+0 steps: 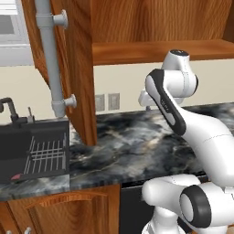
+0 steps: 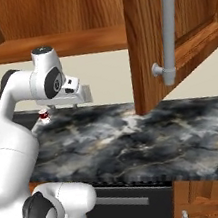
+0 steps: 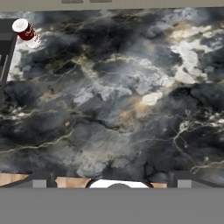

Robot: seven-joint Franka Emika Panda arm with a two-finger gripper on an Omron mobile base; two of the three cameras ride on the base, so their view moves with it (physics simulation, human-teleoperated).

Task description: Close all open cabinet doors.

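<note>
One tall reddish-brown cabinet door [image 1: 81,68] stands swung out over the counter, its long grey bar handle [image 1: 54,59] facing left. From the right side a second open cabinet door [image 2: 143,44] and its handle [image 2: 169,29] rise right of centre. My gripper [image 2: 68,100] hangs over the dark marble counter [image 2: 136,136], well left of that door and apart from it. In the hand view the gripper [image 3: 111,183] is open, with its two fingertips [image 3: 39,182] wide apart and nothing between them.
A black sink with a wire rack [image 1: 34,151] is set into the counter left of the doors. A small red-and-white can [image 3: 26,31] stands near the back wall. Wall outlets [image 1: 107,101] are behind. Base cabinets [image 1: 59,212] lie below the counter edge.
</note>
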